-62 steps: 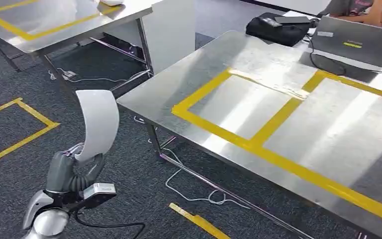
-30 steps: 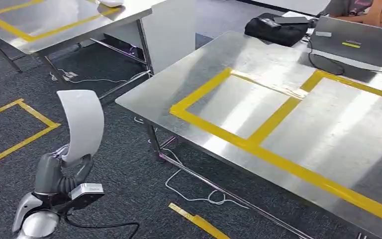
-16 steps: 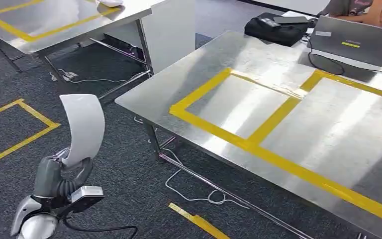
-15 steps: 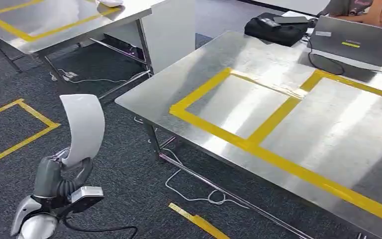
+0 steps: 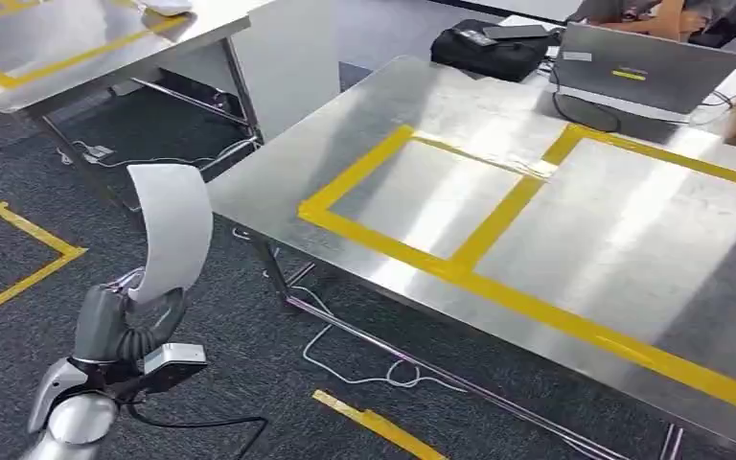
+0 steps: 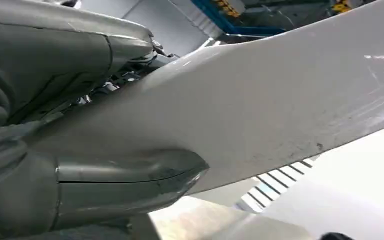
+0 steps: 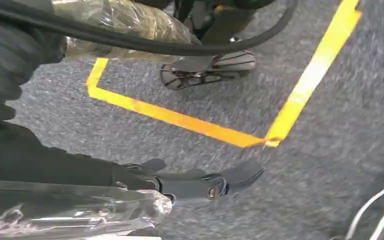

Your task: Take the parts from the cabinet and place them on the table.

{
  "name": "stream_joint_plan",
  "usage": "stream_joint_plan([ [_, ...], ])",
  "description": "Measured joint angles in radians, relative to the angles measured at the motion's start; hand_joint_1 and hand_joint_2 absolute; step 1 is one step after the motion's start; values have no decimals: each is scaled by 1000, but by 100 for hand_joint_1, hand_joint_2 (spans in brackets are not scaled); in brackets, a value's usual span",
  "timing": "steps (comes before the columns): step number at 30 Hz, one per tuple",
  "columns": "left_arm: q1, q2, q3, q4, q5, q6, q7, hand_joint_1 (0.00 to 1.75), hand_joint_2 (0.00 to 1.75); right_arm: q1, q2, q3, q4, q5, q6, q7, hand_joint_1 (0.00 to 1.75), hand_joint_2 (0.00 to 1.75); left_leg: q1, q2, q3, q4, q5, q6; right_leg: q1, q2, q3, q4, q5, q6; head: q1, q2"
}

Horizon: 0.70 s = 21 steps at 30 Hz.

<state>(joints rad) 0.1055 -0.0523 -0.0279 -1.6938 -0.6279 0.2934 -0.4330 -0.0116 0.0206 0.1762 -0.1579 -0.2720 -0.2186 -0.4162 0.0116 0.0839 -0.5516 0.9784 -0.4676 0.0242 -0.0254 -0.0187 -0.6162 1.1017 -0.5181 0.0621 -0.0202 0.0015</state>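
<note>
Fingers (image 5: 158, 321) of my left hand (image 5: 120, 331) are wrapped round the lower end of the curved white panel (image 5: 171, 230), which stands upright above the carpet, short of the table (image 5: 460, 125). My right hand (image 7: 200, 182) hangs over the floor, fingers loosely extended, holding nothing I can make out. I judge the panel to be light, stiff and smooth, so it may slip; a grip low on its narrow end seems right. Beyond, the yellow tape (image 5: 479, 235) marks two boxes on the table, with a laptop (image 5: 647, 67) and black bag (image 5: 494, 50) at the far edge.
</note>
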Motion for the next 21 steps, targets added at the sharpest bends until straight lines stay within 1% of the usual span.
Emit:
stream_joint_plan([
  [1,-8,0,-2,2,-1,-1,3,175,175,-2,0,0,0,0,-1,0,0,175,0,9,1,9,-6,-10,-1,-42,50,-91,29,4,1,0],
  [2,-14,0,-3,4,-2,-4,5,175,175,-4,3,1,0,2,0,1,0,175,-6,12,0,12,-9,-16,7,-72,52,-98,11,-3,4,0],
  [3,-24,0,-3,8,-4,-6,8,175,175,-7,4,1,0,3,1,2,0,175,-10,21,0,20,-13,-26,3,-56,55,-97,20,-19,-1,0],
  [4,-33,0,-6,12,-6,-9,9,175,175,-4,4,1,0,3,1,2,0,175,-11,29,2,19,-11,-31,3,-43,46,-94,19,-26,-6,0],
  [5,-40,0,-12,17,-10,-11,12,175,175,-4,4,1,0,3,1,2,0,175,-8,39,3,19,-10,-35,6,-34,44,-90,19,-31,-3,0],
  [6,-46,0,-14,21,-10,-11,15,175,175,-4,4,1,0,4,1,3,0,175,-5,51,3,20,-14,-41,6,-18,44,-91,23,-39,-4,0],
  [7,-53,0,-14,24,-11,-12,16,175,175,-4,4,1,0,4,1,3,0,175,2,17,2,28,-30,-51,2,-7,44,-93,27,-47,-5,0],
  [8,-58,0,-14,29,-11,-13,17,175,175,-5,4,1,0,5,1,3,0,175,4,-36,-10,58,-57,-52,1,4,44,-93,29,-50,-6,0],
  [9,-60,0,-15,31,-11,-13,17,175,175,-5,4,1,0,6,1,3,0,175,4,-62,-35,119,-95,-52,2,15,43,-93,30,-55,-8,0],
  [10,-61,0,-16,35,-11,-12,17,175,175,-5,4,1,0,6,1,3,0,175,4,-72,-70,201,-134,-52,4,30,42,-93,30,-57,-9,0],
  [11,-64,1,-17,42,-14,-12,17,175,175,-6,4,2,0,7,3,4,0,175,3,-74,-104,273,-158,-50,7,47,41,-93,31,-60,-8,0],
  [12,-69,2,-18,57,-21,-10,21,175,175,-6,4,2,0,9,3,5,0,175,3,-75,-122,307,-160,-47,10,62,41,-93,31,-61,-9,0],
  [13,-77,2,-18,69,-24,-8,26,175,175,-5,4,2,0,9,2,7,0,175,1,-75,-120,297,-137,-41,12,79,42,-93,32,-61,-8,0],
  [14,-85,3,-19,76,-29,-6,28,175,175,-4,4,2,0,10,2,7,0,175,-2,-78,-103,253,-98,-32,15,95,42,-93,33,-62,-9,0],
  [15,-91,3,-19,79,-32,-4,29,175,175,-4,4,2,0,10,2,7,0,175,-4,-90,-74,186,-54,-21,18,109,44,-93,33,-62,-8,0],
  [16,-98,3,-19,84,-35,-1,30,175,175,-4,4,2,0,11,3,8,0,175,-7,-117,-41,111,-13,-9,19,122,45,-93,34,-62,-8,0],
  [17,-106,5,-19,88,-39,3,33,175,175,-4,6,3,0,11,4,8,0,175,-6,-172,-19,70,-10,9,16,132,42,-93,35,-61,-6,0],
  [18,-109,5,-21,93,-43,6,37,175,175,-9,7,4,0,11,5,9,0,175,-3,-178,-22,54,-6,8,21,142,36,-89,37,-56,0,0],
  [19,-115,6,-21,98,-45,8,40,175,175,-8,7,5,0,11,5,10,0,175,-9,-167,-13,43,-18,7,13,155,27,-89,41,-48,-8,0],
  [20,-121,6,-21,101,-46,9,43,175,175,-6,7,6,0,11,5,11,0,175,-10,-159,-15,41,-20,8,9,165,21,-92,44,-41,-10,0],
  [21,-124,6,-22,104,-46,9,44,175,175,-3,7,8,0,12,6,11,0,175,-9,-147,-13,32,-18,9,10,178,19,-100,48,-32,-8,0],
])
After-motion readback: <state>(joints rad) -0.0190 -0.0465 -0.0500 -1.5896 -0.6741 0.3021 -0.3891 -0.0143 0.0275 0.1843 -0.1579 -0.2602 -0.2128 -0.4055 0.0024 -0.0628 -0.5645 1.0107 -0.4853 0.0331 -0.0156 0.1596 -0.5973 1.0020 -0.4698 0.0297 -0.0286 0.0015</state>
